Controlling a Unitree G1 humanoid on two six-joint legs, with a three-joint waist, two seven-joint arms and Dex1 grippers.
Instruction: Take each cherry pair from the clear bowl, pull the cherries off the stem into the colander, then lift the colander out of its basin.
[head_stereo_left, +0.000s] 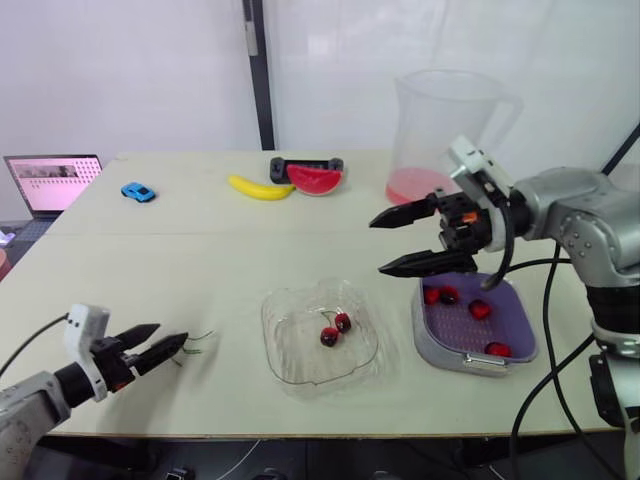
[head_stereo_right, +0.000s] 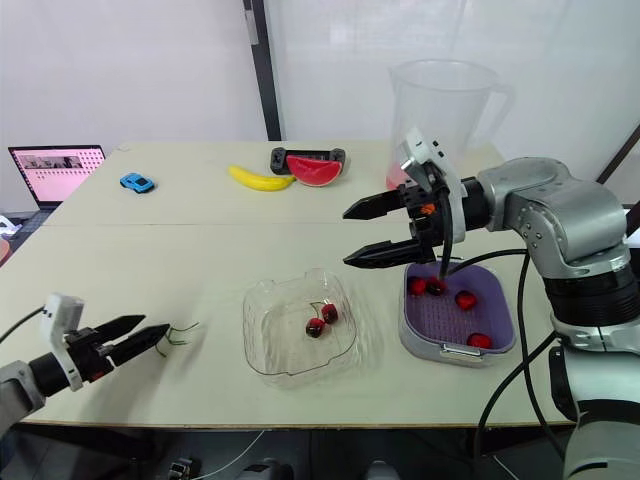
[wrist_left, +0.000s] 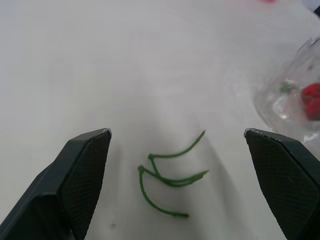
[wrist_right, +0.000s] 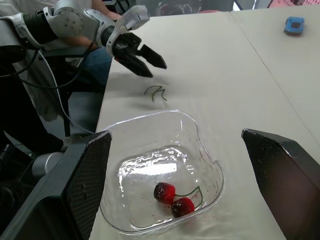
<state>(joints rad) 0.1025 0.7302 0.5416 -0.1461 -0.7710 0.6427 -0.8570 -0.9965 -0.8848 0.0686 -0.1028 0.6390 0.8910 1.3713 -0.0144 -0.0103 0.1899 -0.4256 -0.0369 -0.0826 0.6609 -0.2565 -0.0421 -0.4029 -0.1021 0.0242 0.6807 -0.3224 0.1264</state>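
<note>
The only cherry pair (head_stereo_left: 335, 329) lies mid-floor in the clear bowl (head_stereo_left: 280, 345), its two fruits touching on a line from near left to far right. The right fingers (head_stereo_left: 425, 264), spread wide and empty, hover above and to the right of it, between the bowl and the colander (head_stereo_left: 505, 300), so this arm looks the nearer. The left fingers (head_stereo_left: 160, 350), parted and empty, sit low at the near left by bare stems (head_stereo_left: 200, 338), well apart from the bowl. The colander rests in its grey basin (head_stereo_left: 425, 345) with loose cherries inside. The pale desk (head_stereo_left: 200, 250) carries a banana (head_stereo_left: 258, 187), watermelon slice (head_stereo_left: 314, 180), toy car (head_stereo_left: 138, 191) and pitcher (head_stereo_left: 440, 130) along its far side.
</note>
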